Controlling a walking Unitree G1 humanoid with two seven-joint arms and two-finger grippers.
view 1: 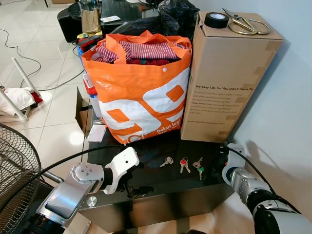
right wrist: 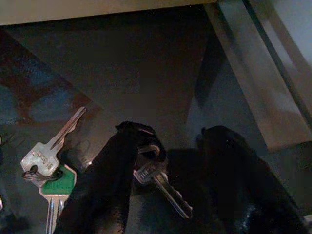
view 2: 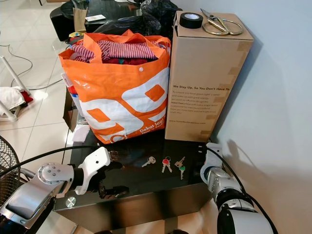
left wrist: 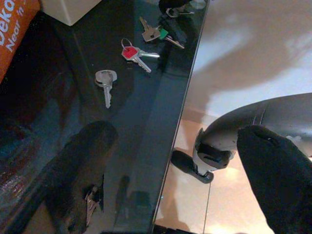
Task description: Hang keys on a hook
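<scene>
Three sets of keys lie on the black glass table (view 1: 161, 187): a single silver key (view 1: 166, 161), a red-capped pair (view 1: 184, 165) and a green-capped pair (view 1: 199, 168). My left gripper (view 1: 129, 187) is at the table's front left corner. It is open, with one finger (left wrist: 83, 165) over the glass and the other finger (left wrist: 282, 175) past the edge. At the table's right edge, beside the green-capped keys (right wrist: 48, 180), my right gripper (right wrist: 178, 136) is open. A small silver key (right wrist: 158, 183) lies between its fingers, its head against one finger.
An orange bag (view 1: 141, 97) full of clothes and a tall cardboard box (view 1: 222, 78) with a tape roll and scissors on top fill the back of the table. A wall stands close on the right. A fan grille (view 1: 14, 165) and tiled floor are on the left.
</scene>
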